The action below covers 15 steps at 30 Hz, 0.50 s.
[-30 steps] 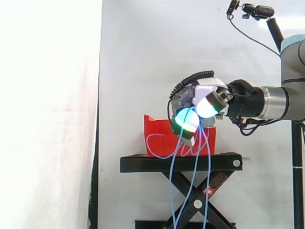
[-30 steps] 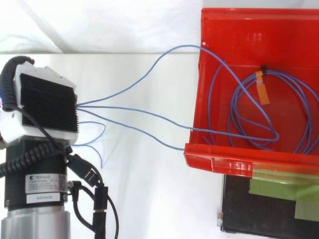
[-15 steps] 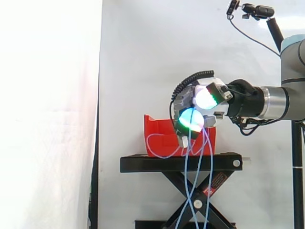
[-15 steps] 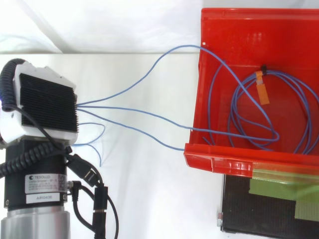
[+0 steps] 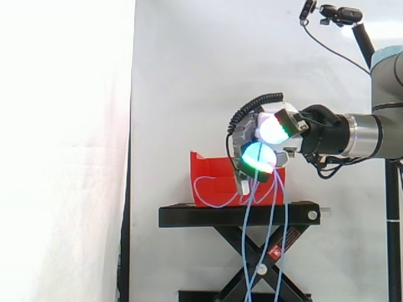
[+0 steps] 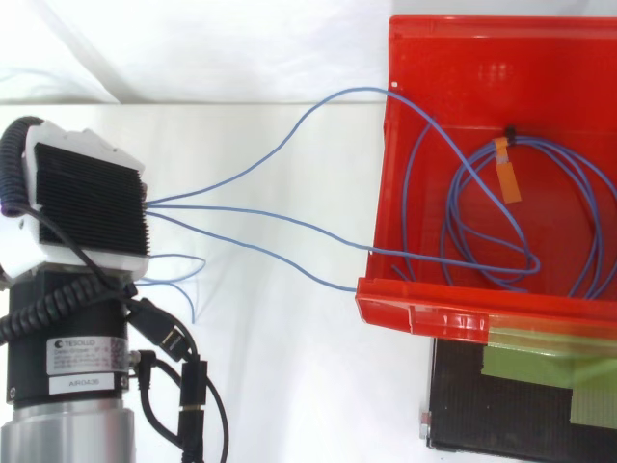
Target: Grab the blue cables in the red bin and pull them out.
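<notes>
Strands of the blue cables (image 6: 289,223) fan out over the open front edge of the red bin (image 6: 424,313) and meet at my hand (image 6: 87,207), which sits well clear of the bin on that side. From the side I see the hand (image 5: 261,141) level with the top of the bin (image 5: 214,179). Its fingers are curled in with the glowing pads (image 5: 258,157) closed over the strands, so I read the grip as clenched on the cables. Loose ends hang from it past the black stand (image 5: 239,215) under the bin.

Most of the cable lies coiled inside the bin, looped near the far wall, with an orange tag (image 6: 508,174) on it. I judge this to be mid-pull: the grasp is made and the extraction only partly done.

The next move, as I see it, is to keep the grip firm and draw the hand farther away from the bin. I would watch that the coil slides over the bin's front lip rather than snagging and dragging the bin along.
</notes>
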{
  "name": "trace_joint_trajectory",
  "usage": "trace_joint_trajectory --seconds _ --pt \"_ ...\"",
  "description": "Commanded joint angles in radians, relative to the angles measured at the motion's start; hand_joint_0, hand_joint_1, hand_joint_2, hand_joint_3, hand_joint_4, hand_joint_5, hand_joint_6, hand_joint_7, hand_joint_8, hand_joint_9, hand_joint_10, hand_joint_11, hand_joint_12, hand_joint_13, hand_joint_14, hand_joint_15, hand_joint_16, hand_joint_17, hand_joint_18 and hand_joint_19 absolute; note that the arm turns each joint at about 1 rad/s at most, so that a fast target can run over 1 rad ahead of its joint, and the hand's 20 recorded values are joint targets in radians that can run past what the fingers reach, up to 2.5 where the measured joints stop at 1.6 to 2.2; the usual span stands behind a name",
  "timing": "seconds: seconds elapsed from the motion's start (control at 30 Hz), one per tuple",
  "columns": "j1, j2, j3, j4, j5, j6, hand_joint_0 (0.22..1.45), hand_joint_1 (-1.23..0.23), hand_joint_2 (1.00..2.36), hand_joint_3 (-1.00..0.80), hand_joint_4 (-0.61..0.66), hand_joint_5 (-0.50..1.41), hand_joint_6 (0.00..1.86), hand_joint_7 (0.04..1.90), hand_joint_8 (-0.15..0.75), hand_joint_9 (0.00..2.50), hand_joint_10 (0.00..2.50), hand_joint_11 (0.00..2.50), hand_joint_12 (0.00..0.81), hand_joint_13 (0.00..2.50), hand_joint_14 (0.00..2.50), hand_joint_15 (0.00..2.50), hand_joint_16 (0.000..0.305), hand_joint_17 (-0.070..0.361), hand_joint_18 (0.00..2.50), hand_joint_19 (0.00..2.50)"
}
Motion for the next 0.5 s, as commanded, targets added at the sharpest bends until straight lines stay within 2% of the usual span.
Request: trace_joint_trajectory --seconds 0.0,0.47 --pt "0.000 0.001 0.000 0.000 0.000 0.000 0.59 -0.86 1.00 -1.00 0.40 0.99 0.47 0.60 0.446 1.20 0.20 1.56 0.441 1.01 2.50 0.49 0.071 0.159 1.11 0.44" --pt "0.000 0.001 0.000 0.000 0.000 0.000 0.55 -0.81 1.00 -1.00 0.42 1.03 0.42 0.62 0.459 1.26 0.18 1.56 0.454 1.04 2.50 0.50 0.075 0.169 1.15 0.36"
